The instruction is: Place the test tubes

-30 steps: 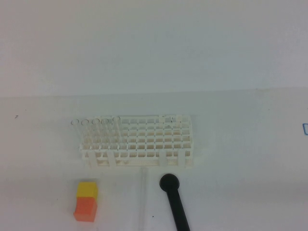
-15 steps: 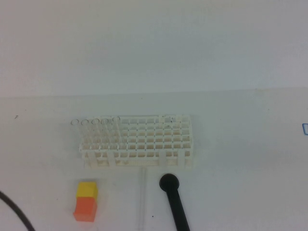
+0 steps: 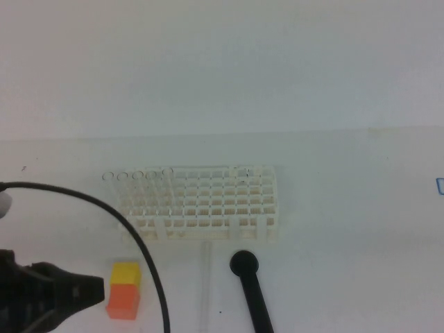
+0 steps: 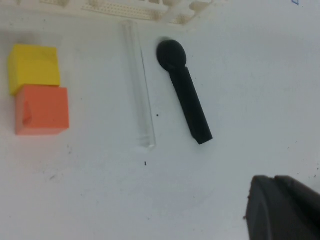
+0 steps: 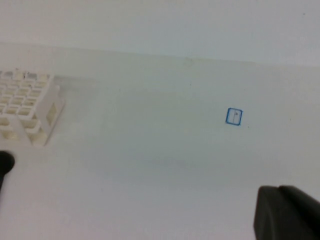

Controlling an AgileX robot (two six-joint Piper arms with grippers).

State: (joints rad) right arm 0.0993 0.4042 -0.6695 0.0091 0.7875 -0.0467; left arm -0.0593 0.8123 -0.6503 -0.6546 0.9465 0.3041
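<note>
A white test tube rack (image 3: pixel 208 205) stands mid-table, with several clear tubes (image 3: pixel 135 177) upright along its back left row. One loose clear test tube (image 3: pixel 205 284) lies flat on the table in front of the rack; the left wrist view shows this tube (image 4: pixel 140 85) too. My left gripper (image 3: pixel 99 286) reaches in from the lower left, shut and empty, well to the left of the loose tube. In the left wrist view the left gripper (image 4: pixel 260 200) sits away from the tube. My right gripper (image 5: pixel 270 205) is shut over bare table, right of the rack (image 5: pixel 30 112).
A black round-headed stick (image 3: pixel 251 291) lies just right of the loose tube. A yellow cube (image 3: pixel 125 274) and an orange cube (image 3: pixel 123 300) sit between my left gripper and the tube. The left arm's black cable (image 3: pixel 132 229) arcs over the table's left side. A small blue square mark (image 5: pixel 233 116) is at far right.
My left arm has come into the high view from the lower left, its cable first, and its gripper tip now sits beside the cubes. Rack, tubes and black stick have not moved.
</note>
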